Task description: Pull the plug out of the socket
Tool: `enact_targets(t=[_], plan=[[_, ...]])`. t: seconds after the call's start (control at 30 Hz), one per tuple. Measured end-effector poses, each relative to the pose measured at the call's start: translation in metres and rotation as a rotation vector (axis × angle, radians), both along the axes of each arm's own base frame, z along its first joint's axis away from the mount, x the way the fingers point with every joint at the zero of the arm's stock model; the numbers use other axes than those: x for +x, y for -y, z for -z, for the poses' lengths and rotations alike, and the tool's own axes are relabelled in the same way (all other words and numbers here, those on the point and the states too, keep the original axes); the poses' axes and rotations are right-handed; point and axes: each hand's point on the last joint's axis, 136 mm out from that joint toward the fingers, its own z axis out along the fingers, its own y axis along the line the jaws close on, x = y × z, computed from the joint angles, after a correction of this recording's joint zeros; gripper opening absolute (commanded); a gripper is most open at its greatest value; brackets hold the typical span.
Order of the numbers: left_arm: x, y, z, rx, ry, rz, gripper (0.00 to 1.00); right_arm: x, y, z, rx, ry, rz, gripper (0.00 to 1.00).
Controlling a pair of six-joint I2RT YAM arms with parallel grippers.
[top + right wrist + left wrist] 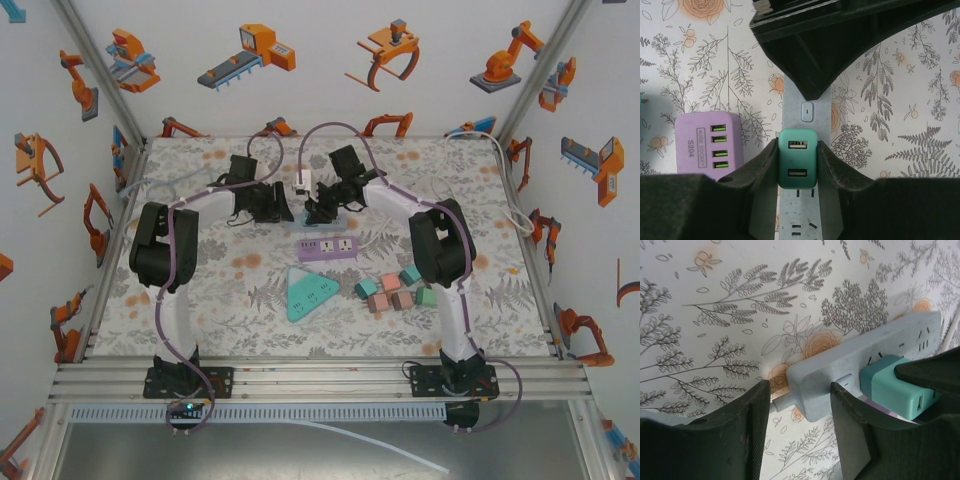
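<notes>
A teal two-port USB plug (797, 157) sits in a pale grey socket strip (792, 112) lying on the floral table. My right gripper (797, 150) is shut on the plug, one finger pressed on each side. In the left wrist view the plug (890, 390) sticks out of the strip (840, 365), with a right finger (935, 372) over it. My left gripper (800, 405) straddles the strip's cable end: one finger overlaps the strip, and a gap shows beside the other. From above, both grippers meet at the strip (322, 200) at the back centre.
A purple socket block (707, 145) lies just in front of the strip, also visible from above (328, 246). Nearer the front are a teal triangular socket (308, 293) and several small coloured blocks (395, 290). A white cable (505, 190) runs along the right side.
</notes>
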Motion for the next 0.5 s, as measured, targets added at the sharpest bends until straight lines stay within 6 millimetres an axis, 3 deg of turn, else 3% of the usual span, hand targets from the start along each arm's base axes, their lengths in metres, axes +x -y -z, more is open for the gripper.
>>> enact_targets(t=[0.5], plan=[[-0.0022,0.004,0.0018,0.071,0.003,0.078,0.45,0.0014,-0.0021,-0.0001,-0.002,-0.028,0.034,0.16]])
